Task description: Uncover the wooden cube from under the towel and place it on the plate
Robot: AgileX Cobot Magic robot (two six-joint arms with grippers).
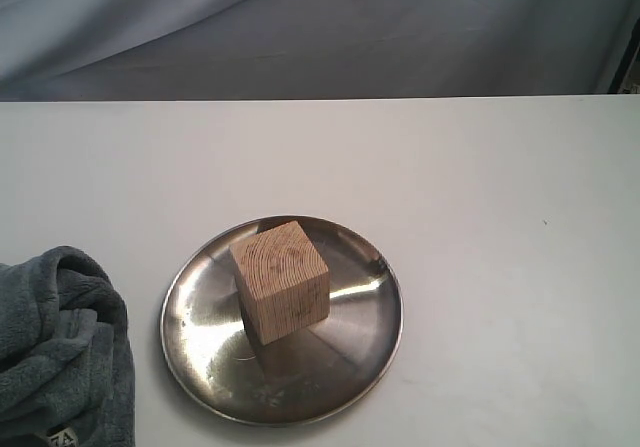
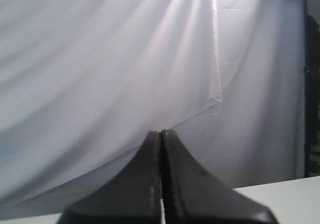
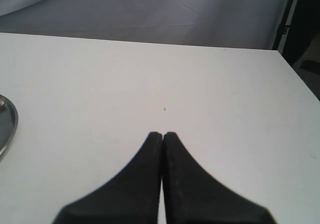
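Nearest you, the towel [image 1: 55, 352] lies bunched at the bench's [image 1: 500, 267] near edge, about 8 o'clock from the plate [image 1: 350, 332], close to its rim but apart. I judge it is heaped there to leave the cube bare. You find the wooden cube [image 1: 281, 279] flat on the plate, slightly toward 12 o'clock of centre, with nothing over it, so the task looks done. It has no long axis. One upright edge is turned toward about 6 o'clock, and ringed end grain faces up. Neither arm shows in the exterior view. Your left jaws are pressed together on nothing, aimed at the backdrop cloth [image 2: 100, 58]. Your right jaws are likewise closed and empty, over bare bench.
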